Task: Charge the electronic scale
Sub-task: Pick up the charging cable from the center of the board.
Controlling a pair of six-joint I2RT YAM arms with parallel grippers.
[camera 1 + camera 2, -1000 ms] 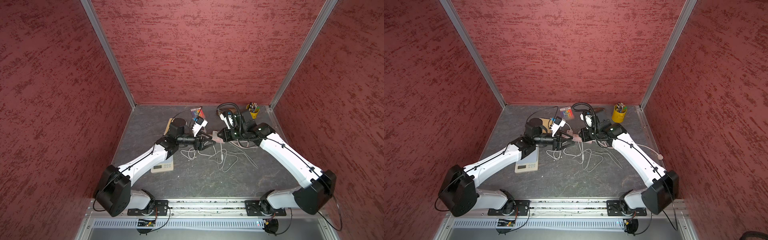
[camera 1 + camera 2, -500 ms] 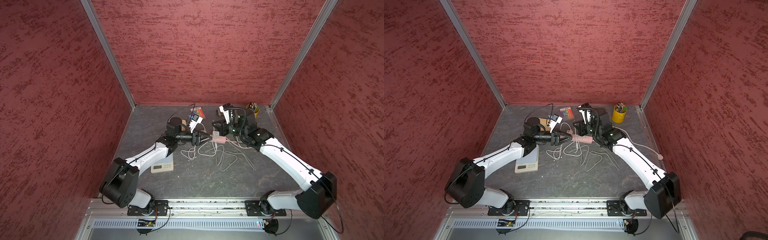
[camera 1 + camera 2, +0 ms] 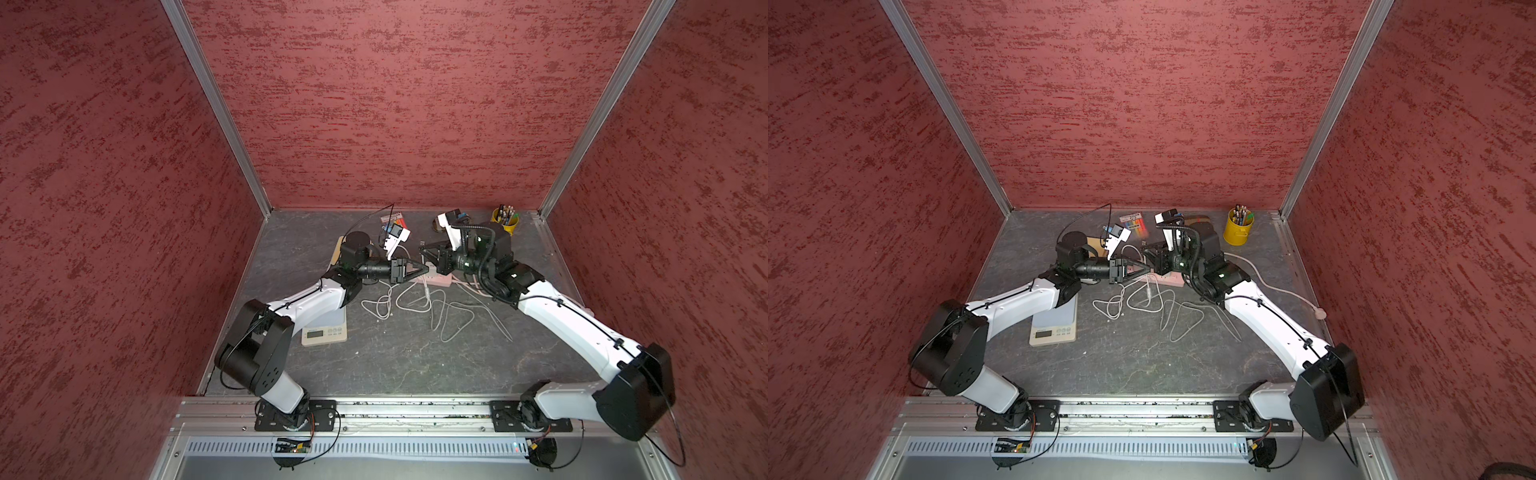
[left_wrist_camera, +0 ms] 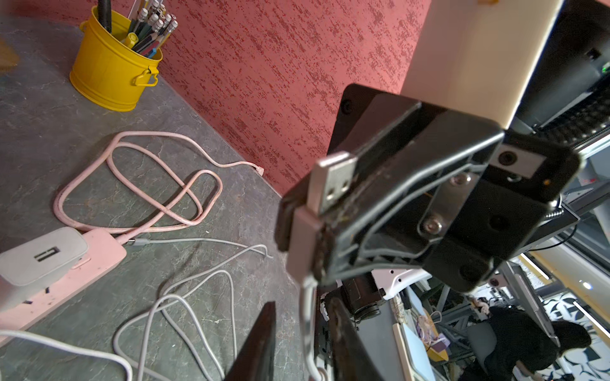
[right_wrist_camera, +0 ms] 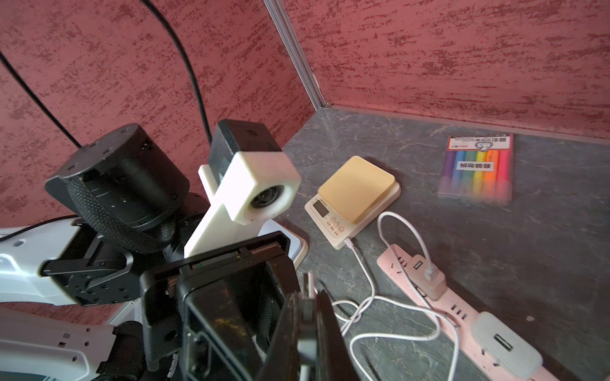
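Converged since a moment ago: your right claw (image 4: 305, 227) clamps the plug (image 4: 331, 178); your left claw (image 4: 302, 346) narrows round its cable (image 4: 307, 313), grip unconfirmed, likely a handover. The scale (image 3: 324, 332) sits under the left forearm (image 3: 307, 299).

- Scale (image 3: 324, 332) sits front-left, partly under the left arm (image 3: 307, 303).
- Power strip (image 3: 440, 281) mid-table, cable loops (image 3: 432, 316) just before it.
- Pen bucket (image 3: 505, 222) back-right corner.

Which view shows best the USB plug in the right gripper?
The left wrist view: the USB plug shows its flat side, held by the right gripper. The right wrist view shows only its edge; both top views show it too small.
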